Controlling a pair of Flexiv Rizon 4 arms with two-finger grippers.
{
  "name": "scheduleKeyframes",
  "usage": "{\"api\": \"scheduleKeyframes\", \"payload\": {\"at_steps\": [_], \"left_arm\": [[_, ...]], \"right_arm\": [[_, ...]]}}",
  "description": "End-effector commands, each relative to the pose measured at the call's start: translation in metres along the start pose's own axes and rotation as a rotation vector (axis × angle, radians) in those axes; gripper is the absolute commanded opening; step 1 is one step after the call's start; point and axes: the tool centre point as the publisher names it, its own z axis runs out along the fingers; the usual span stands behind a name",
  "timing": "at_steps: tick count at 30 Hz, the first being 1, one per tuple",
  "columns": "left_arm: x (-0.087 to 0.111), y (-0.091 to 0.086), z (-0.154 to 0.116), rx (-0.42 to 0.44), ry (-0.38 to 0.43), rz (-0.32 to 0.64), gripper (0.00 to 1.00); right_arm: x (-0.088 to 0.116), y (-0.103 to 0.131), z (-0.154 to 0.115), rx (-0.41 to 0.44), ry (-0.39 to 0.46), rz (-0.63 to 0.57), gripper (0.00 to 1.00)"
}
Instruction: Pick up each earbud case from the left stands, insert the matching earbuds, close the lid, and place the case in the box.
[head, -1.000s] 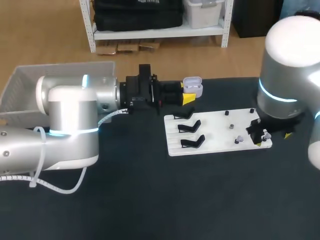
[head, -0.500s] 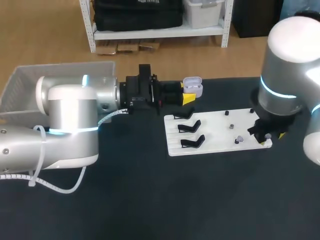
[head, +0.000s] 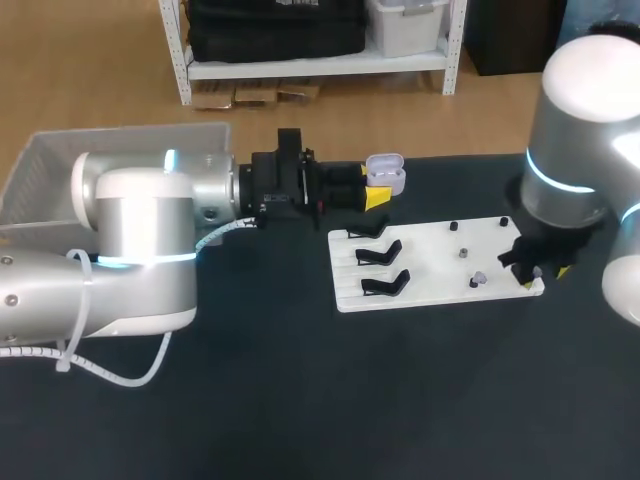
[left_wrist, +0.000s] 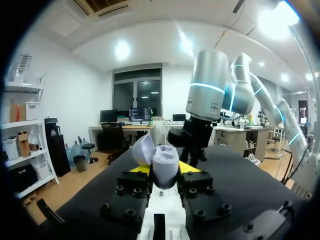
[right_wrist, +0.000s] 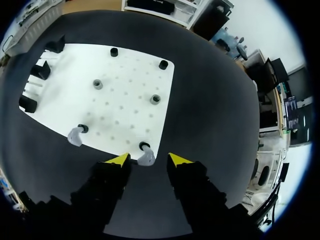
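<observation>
My left gripper (head: 372, 190) is shut on a pale lilac earbud case (head: 386, 174), held level over the table behind the white board (head: 430, 292). In the left wrist view the case (left_wrist: 165, 159) stands upright between the yellow tips of that gripper (left_wrist: 162, 171), its lid (left_wrist: 143, 149) open. My right gripper (head: 541, 268) hangs over the board's front right corner. In the right wrist view it (right_wrist: 149, 159) is open, with a lilac earbud (right_wrist: 145, 160) by its peg between the tips, a gap on each side. A second earbud (right_wrist: 75, 136) sits further left.
Three black stands (head: 384, 251) on the board's left part hold no case. Several small dark pegs (right_wrist: 98, 84) dot the board's right part. A pale mesh box (head: 60, 160) stands at the table's far left, behind my left arm.
The right gripper has narrowed its fingers around the corner earbud and shifted slightly right. The left arm and the case have not moved.
</observation>
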Motion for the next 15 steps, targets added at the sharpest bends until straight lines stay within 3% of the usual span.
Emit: {"api": "scheduleKeyframes", "payload": {"at_steps": [1,7,11,15], "left_arm": [[0.0014,-0.0016,0.0000,-0.007,-0.007,0.004,0.00],[0.0014,-0.0016,0.0000,-0.007,-0.007,0.004,0.00],[0.0014,-0.0016,0.0000,-0.007,-0.007,0.004,0.00],[0.0014,-0.0016,0.0000,-0.007,-0.007,0.004,0.00]], "right_arm": [[-0.0027,-0.0009,0.0031,-0.002,-0.001,0.001,0.42],[-0.0044,-0.0005,0.0047,-0.006,-0.002,0.005,0.28],[-0.0051,0.0009,0.0054,-0.007,0.000,0.004,0.00],[-0.0054,0.0030,0.0013,-0.002,-0.001,0.007,0.00]]}}
